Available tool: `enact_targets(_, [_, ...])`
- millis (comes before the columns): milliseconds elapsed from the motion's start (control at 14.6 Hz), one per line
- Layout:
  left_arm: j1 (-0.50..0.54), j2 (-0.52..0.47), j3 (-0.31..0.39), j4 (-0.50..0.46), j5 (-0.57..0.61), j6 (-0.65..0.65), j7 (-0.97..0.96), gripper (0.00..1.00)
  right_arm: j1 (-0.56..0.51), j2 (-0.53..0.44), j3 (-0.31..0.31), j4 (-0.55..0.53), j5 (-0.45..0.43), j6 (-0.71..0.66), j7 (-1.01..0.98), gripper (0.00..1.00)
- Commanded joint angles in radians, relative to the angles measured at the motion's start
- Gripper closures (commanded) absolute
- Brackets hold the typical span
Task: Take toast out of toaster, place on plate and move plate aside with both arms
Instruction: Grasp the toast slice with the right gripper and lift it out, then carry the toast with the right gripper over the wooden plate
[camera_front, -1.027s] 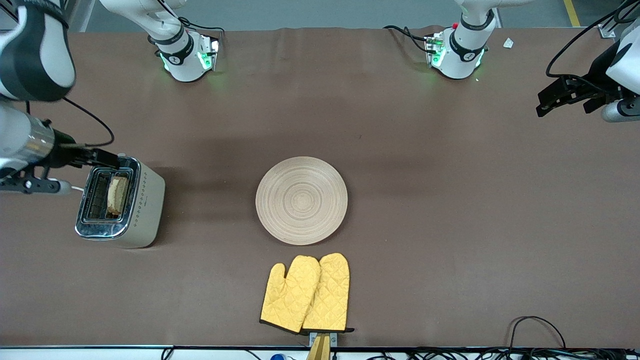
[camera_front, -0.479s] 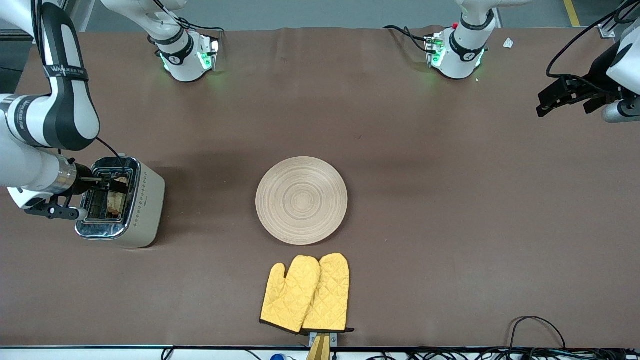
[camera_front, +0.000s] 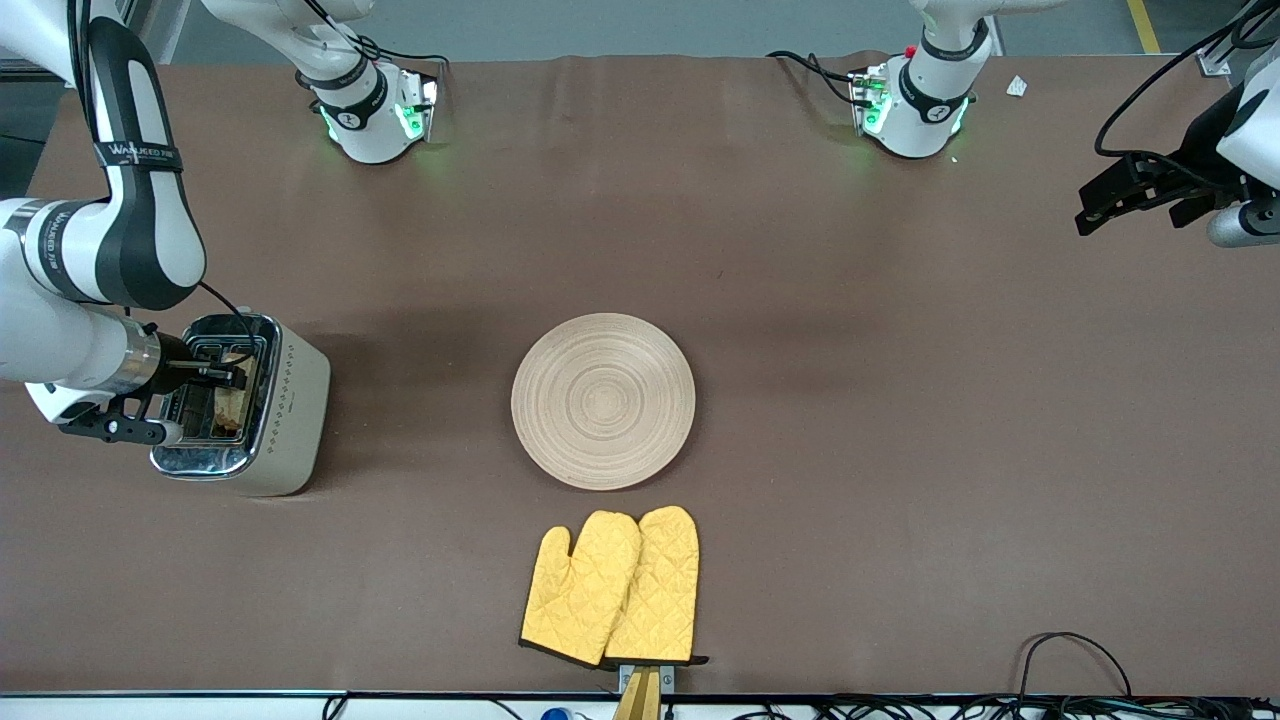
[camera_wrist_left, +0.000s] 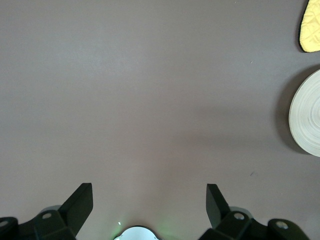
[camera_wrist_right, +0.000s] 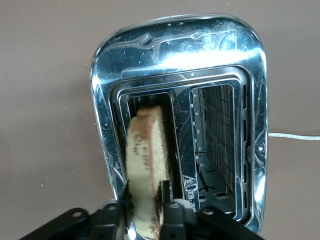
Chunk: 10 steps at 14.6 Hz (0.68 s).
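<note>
Nearest the front camera we see a pair of yellow oven mitts (camera_front: 612, 587) lying side by side on the brown worktop (camera_front: 900, 450), at about 6 o'clock from the plate (camera_front: 603, 400). The plate itself, round and pale with ring grain, lies flat at the middle of the worktop, bare, close to the mitts but not touching them; its edge (camera_wrist_left: 306, 120) and a mitt tip (camera_wrist_left: 311, 25) also show in the left wrist view.

At roughly 9 o'clock from the plate, well apart from it toward the right arm's end of the worktop, stands the toaster (camera_front: 245, 405), chrome on top and cream on the sides. The toast (camera_wrist_right: 145, 170) stands upright in one of its two slots; the other slot is vacant. We see the right gripper (camera_front: 222, 378) directly over that slot, and in the right wrist view its fingers (camera_wrist_right: 167, 220) sit on either side of the slice's upper edge, closed down to the slice's thickness and appearing to pinch it.

At about 2 o'clock from the plate, the left gripper (camera_front: 1105, 205) hangs over bare worktop at the left arm's end, waiting. Its fingers (camera_wrist_left: 80, 202) are spread wide and hold nothing.
</note>
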Motion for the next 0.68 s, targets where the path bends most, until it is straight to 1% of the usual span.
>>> enact_targets(0, [-0.007,0.005,0.002,0.012,-0.002,-0.001,0.003,0.00,-0.003,-0.017,0.006,0.017,0.000,-0.019,0.008,1.00])
enact_targets(68, [-0.008,0.005,0.001,0.012,-0.003,-0.001,0.003,0.00,0.000,-0.024,0.006,0.035,-0.001,-0.045,0.008,1.00])
enact_targets(137, [-0.010,0.005,0.001,0.014,-0.003,-0.001,0.003,0.00,0.006,-0.029,0.008,0.083,-0.001,-0.091,0.009,1.00])
enact_targets(205, [-0.010,0.005,-0.001,0.017,-0.003,-0.001,0.001,0.00,0.008,-0.037,0.008,0.150,-0.001,-0.166,0.008,1.00])
enact_targets(342, [-0.010,0.005,-0.001,0.020,-0.005,-0.001,0.003,0.00,0.008,-0.040,0.021,0.322,0.002,-0.375,0.000,1.00])
enact_targets(479, [-0.010,0.005,-0.001,0.020,-0.006,-0.001,0.003,0.00,0.017,-0.044,0.066,0.417,0.002,-0.485,0.011,1.00])
enact_targets(616, [-0.010,0.007,-0.001,0.020,-0.005,-0.001,0.003,0.00,0.061,-0.048,0.121,0.460,-0.021,-0.521,0.066,1.00])
